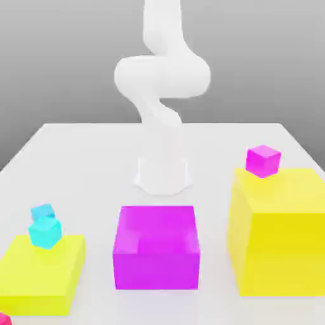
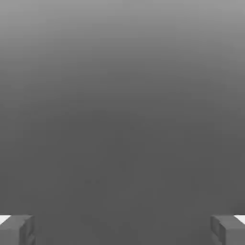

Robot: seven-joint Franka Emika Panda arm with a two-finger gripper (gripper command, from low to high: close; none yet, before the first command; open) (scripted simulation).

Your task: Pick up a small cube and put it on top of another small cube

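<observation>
Exterior view: white arm (image 1: 162, 95) rising mid-table behind a magenta bin (image 1: 156, 246). On the view's left, a cyan cube (image 1: 45, 232) resting on a yellow block (image 1: 43, 273), with a second cyan cube (image 1: 42, 211) just behind it. On the view's right, a magenta cube (image 1: 263, 160) atop a tall yellow block (image 1: 279, 232).

Hand view: gripper (image 2: 122, 229) with jaws spread wide, nothing between, facing blank grey.

Probably light, rigid, smooth; best pinched across opposite flat faces, squarely, near mid-height.

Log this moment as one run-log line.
claw open, holding nothing | cyan cube stacked on low yellow block | magenta cube on tall yellow block
</observation>
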